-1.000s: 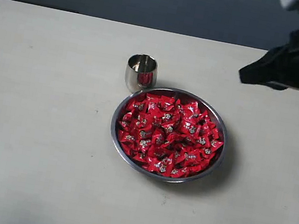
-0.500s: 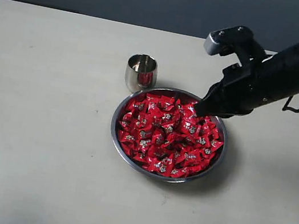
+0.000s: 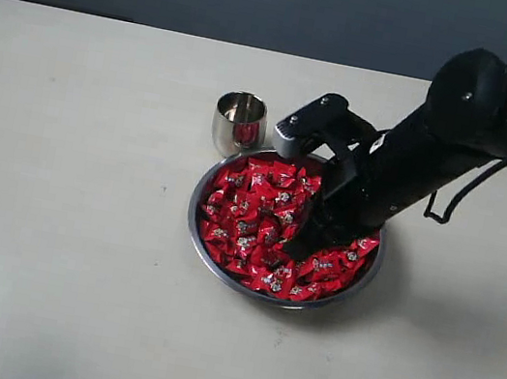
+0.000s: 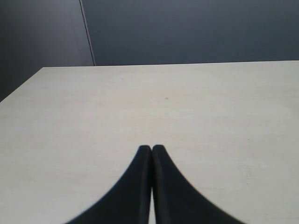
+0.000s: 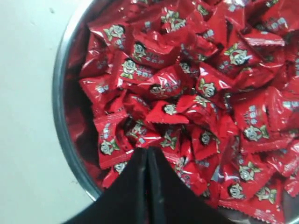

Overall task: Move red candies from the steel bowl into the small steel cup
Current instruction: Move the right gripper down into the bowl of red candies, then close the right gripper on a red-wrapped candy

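Swung down into the wide shiny steel bowl (image 3: 191, 210), the right fingers (image 5: 133, 182), pressed together, now touch light, slippery red-wrapped candies (image 3: 249, 213), best pinched across a plump middle.

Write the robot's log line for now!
right gripper: shut, tips at shiny red-wrapped candies | wide round steel bowl: full | small shiny steel cup: beside bowl | left gripper: shut

Pale table (image 3: 53, 213), steel bowl (image 3: 193, 210), small steel cup (image 3: 238, 124)
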`<control>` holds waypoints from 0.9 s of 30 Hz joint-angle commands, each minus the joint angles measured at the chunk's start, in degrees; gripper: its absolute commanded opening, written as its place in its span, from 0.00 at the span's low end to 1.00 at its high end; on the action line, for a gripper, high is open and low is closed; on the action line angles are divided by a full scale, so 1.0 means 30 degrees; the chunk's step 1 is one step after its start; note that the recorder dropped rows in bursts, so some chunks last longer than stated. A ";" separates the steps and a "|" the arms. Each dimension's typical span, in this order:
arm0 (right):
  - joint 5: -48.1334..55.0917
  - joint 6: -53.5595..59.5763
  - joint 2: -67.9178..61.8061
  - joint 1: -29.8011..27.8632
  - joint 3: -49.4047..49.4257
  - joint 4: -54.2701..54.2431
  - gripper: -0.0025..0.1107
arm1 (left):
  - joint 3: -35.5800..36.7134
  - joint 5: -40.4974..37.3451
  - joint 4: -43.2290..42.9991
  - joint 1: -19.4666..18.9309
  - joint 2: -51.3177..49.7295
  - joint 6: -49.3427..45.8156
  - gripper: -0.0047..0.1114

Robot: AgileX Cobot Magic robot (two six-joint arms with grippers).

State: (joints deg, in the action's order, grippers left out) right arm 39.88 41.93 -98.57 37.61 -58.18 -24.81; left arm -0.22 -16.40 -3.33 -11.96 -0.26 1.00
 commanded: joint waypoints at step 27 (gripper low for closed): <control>-0.3272 -0.4898 -0.0889 0.0135 -0.0131 0.5540 0.34 | 0.0073 0.0034 -0.0110 0.0103 0.0085 0.0049 0.04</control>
State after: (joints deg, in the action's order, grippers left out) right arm 30.82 27.45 -99.85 37.87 -58.18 -8.51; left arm -0.22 -16.40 -3.33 -11.96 -0.26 1.00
